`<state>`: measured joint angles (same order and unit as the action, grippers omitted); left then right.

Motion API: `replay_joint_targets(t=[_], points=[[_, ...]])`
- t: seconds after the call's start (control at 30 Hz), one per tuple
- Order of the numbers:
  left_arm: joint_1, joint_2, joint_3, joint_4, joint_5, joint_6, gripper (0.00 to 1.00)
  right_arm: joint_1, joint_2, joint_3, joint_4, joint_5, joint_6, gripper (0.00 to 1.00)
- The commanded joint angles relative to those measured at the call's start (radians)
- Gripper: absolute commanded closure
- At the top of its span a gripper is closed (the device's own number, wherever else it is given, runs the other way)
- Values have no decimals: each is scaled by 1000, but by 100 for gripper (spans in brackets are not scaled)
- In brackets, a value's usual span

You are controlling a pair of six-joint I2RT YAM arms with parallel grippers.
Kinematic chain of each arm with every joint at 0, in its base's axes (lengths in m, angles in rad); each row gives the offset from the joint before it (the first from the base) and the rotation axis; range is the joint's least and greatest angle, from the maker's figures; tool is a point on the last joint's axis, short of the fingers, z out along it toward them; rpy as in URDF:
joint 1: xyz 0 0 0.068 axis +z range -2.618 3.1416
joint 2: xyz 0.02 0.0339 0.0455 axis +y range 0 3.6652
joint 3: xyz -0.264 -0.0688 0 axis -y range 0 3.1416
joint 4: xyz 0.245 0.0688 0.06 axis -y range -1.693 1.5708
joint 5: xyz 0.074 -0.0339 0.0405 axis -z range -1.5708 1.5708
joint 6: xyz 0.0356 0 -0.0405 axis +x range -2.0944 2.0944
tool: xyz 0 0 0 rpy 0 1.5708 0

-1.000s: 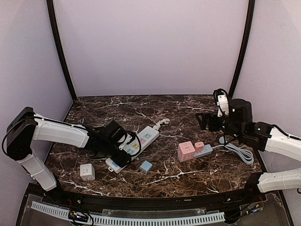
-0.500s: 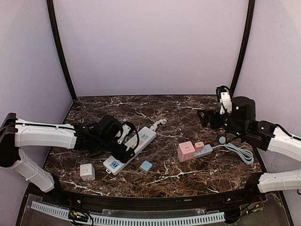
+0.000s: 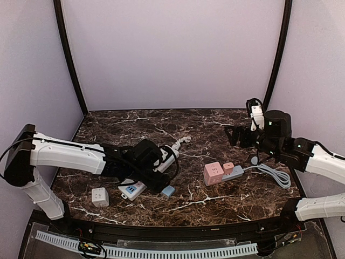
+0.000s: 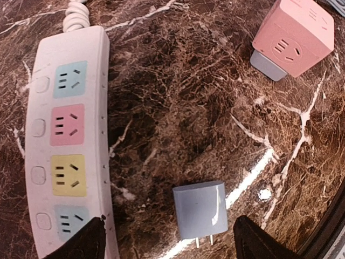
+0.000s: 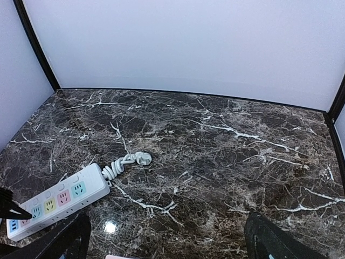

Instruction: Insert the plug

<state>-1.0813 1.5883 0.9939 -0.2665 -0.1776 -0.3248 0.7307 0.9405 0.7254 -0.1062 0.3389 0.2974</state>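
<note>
**Open jaws straddle loose plug on marble table**

The left gripper (image 4: 168,238) hangs with its two dark fingers spread and nothing in them. The small blue-grey plug (image 4: 199,209) lies flat on the marble table (image 4: 178,81) between them, closer to the outer finger, with its two prongs pointing back toward the wrist. Just beside it runs the white power strip (image 4: 67,140), its coloured sockets facing up, and the other finger sits at the strip's edge. A pink cube socket (image 4: 294,35) stands well apart. Across the table the right gripper (image 5: 167,240) is raised, spread wide and empty.

The danger, to my eye, is an off-centre close: one finger could shove the plug sideways or snag the strip instead. A plug pinched lying flat would also have to be turned prongs-down before any socket takes it. Only the fingertips show, cut off by the frame, so their height above the marble is unclear. From overhead, the arm covers much of the strip.
</note>
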Motion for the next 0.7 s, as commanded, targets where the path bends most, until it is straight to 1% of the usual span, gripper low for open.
replay_joint_targets(t=[0.0, 0.1, 0.23, 0.33, 0.53, 0.57, 0.67], points=[[-47, 62, 54, -52, -3, -63, 19, -3, -5, 2, 26, -5, 11, 1], [-79, 114, 87, -67, 8, -46, 20, -3, -18, -3, 25, -7, 13, 1], [-84, 170, 114, -87, 14, -55, 23, -3, -34, -10, 25, -6, 13, 1], [-89, 196, 124, -93, 17, -58, 27, -3, -43, -13, 22, -2, 12, 1], [-91, 219, 125, -116, -10, -79, 30, -2, -37, -12, 18, -6, 8, 1], [-91, 221, 123, -117, -7, -81, 33, -3, -35, -12, 17, -6, 7, 1], [-91, 230, 120, -119, 3, -84, 37, -3, -33, -12, 17, -8, 7, 1]])
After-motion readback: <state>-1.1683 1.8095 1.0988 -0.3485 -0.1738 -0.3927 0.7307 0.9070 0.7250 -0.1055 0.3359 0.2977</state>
